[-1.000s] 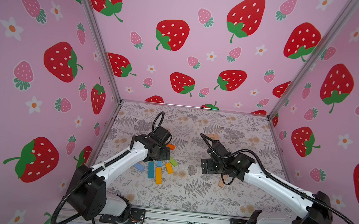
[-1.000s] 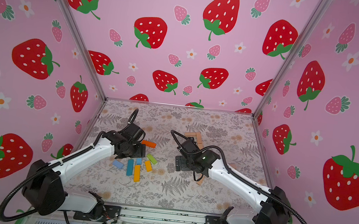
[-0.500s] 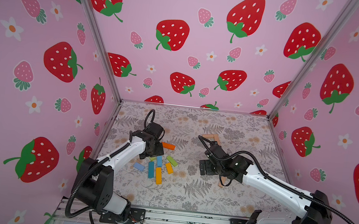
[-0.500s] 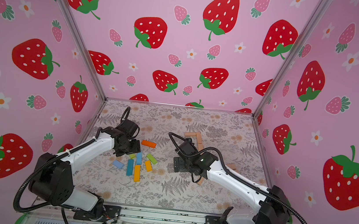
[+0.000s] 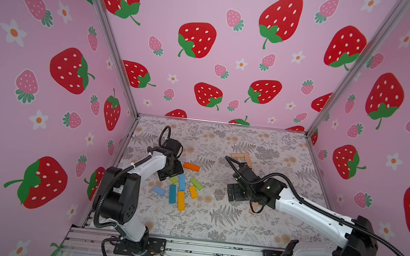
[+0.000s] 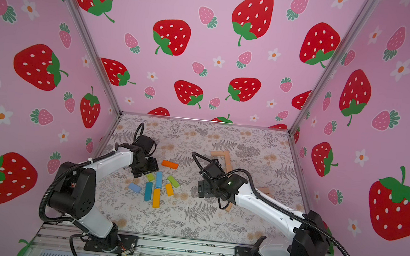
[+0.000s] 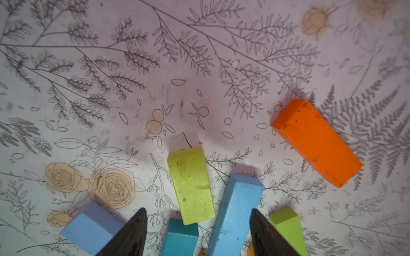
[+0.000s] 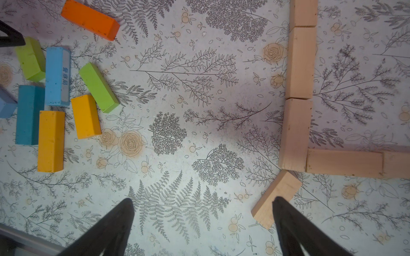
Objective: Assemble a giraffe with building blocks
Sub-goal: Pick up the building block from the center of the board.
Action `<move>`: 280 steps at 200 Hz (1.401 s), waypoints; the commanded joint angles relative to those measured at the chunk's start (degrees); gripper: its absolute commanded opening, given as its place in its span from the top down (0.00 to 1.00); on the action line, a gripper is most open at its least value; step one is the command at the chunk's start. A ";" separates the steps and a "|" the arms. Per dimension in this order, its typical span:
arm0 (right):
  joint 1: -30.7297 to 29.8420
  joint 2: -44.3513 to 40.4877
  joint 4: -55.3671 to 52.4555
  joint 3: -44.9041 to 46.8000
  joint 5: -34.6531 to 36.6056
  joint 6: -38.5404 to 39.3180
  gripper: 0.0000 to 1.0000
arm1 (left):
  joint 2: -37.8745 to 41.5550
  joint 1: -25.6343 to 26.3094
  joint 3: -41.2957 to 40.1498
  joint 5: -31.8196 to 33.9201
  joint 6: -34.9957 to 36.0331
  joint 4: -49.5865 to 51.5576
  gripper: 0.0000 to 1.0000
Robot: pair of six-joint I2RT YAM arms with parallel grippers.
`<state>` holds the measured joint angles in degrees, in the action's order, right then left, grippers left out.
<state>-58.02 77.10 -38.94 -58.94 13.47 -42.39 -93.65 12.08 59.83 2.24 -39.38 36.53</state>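
Painted building blocks (image 5: 178, 188) lie in a loose cluster left of centre on the mat, with an orange block (image 5: 191, 166) just behind them. My left gripper (image 5: 167, 175) hovers over the cluster's back edge. In the left wrist view it (image 7: 197, 212) is open, and a lime block (image 7: 192, 186), a teal block (image 7: 180, 237) and a light blue block (image 7: 235, 212) lie between its fingers. My right gripper (image 8: 203, 200) is open over bare mat. A loose tan block (image 8: 277, 195) lies slanted by one fingertip (image 8: 277, 200). Several tan blocks (image 8: 299, 66) form an L-shaped line.
Pink strawberry walls close in the floral mat (image 5: 214, 221) on three sides, with metal posts at the back corners. The arm bases stand on the rail (image 5: 211, 250) at the front edge. A tan block (image 6: 266, 190) shows behind my right arm (image 5: 307, 208).
My left gripper moved down and a little left, to the painted cluster's back edge, its jaws narrowed and its arm folded in. The right gripper drifted slightly left.
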 commanded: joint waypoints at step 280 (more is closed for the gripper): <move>1.68 -6.42 -1.73 0.56 3.92 1.23 0.08 | -15.08 -0.57 34.32 -5.74 29.39 11.01 0.84</move>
<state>-56.93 72.55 -39.09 -58.85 15.55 -41.80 -102.45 11.62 85.89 0.23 -22.79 42.26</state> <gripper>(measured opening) 0.925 0.328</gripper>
